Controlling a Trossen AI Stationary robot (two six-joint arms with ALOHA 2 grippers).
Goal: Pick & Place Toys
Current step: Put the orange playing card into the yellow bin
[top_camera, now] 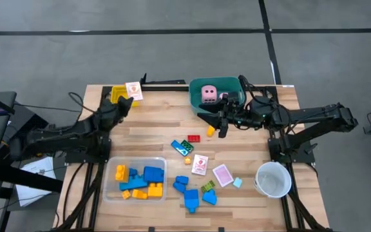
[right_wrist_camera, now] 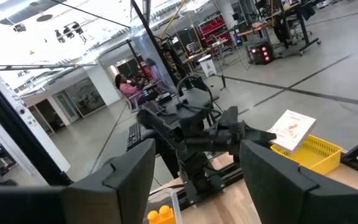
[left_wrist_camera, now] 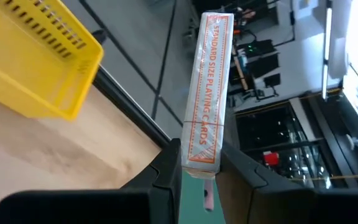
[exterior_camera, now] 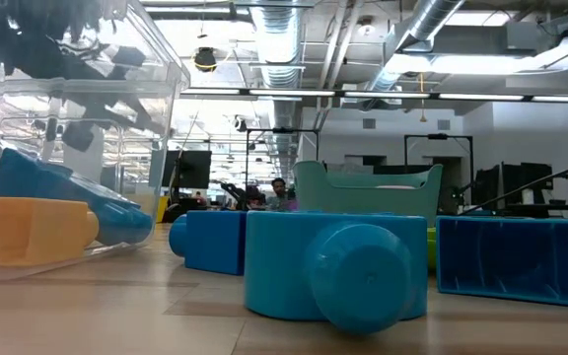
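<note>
Behind your wooden counter (top_camera: 250,193) the low view opens onto a ceiling of ducts and pipes, but big blue blocks (exterior_camera: 333,271) close to the lens hide most of the counter, and your left arm shows there. Your left tool (left_wrist_camera: 201,177) is closed on a card box (left_wrist_camera: 205,99) by its lower end, near the yellow tray (top_camera: 118,95) at the far left corner; only the box's narrow edge faces the wrist camera, and it reads "STANDARD SIZE PLAYING CARDS" in orange. Your right tool (top_camera: 223,122) hangs just in front of the teal tub (top_camera: 201,106), its fingers (right_wrist_camera: 129,171) apart with nothing between them. You can see two pink dice (top_camera: 209,94) in the tub; the arm covers the tub's right part. More cards (top_camera: 200,164) lie mid-counter, their print too small to read. Other blocks fill the clear tray (top_camera: 111,193), and a white cup (top_camera: 273,179) stands at the right.
</note>
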